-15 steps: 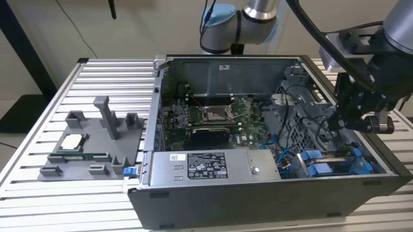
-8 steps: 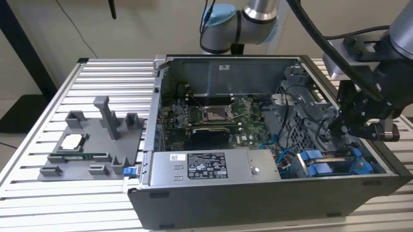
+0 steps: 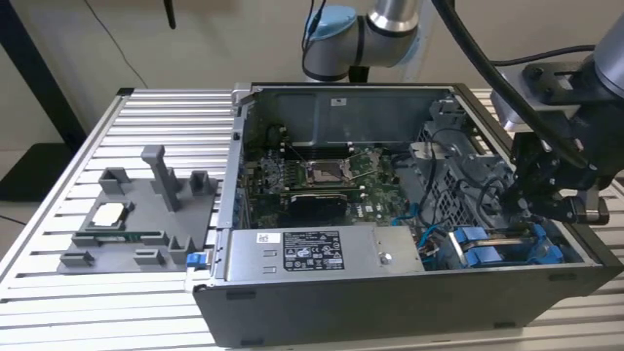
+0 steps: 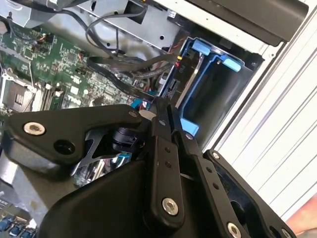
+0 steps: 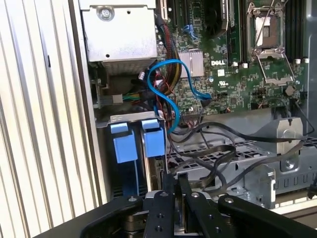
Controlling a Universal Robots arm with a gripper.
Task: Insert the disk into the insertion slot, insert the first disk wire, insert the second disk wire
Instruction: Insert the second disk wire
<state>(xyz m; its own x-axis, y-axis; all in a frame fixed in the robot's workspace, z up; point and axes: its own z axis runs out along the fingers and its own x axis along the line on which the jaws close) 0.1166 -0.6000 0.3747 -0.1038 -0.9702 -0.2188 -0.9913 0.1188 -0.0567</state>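
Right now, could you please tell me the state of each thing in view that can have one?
computer case: open, side panel off.
CPU socket: empty, no chip seated.
insertion slot: the bay looks empty in the second wrist view.
black wires: loose, draped over the metal cage.
gripper: down inside the case, beside the insertion slot.

My arm point(image 3: 390, 22): silver tube segments, light blue joint caps, thick black cables point(image 3: 487, 58) running alongside. My wrist housing: matte black, blocky, with a grey mounting block. My fingers point(image 4: 166, 163): slim black linkage bars, each studded with silver hex-socket screws point(image 4: 170, 207) and small pinholes; rounded black knuckles carry further silver screws.
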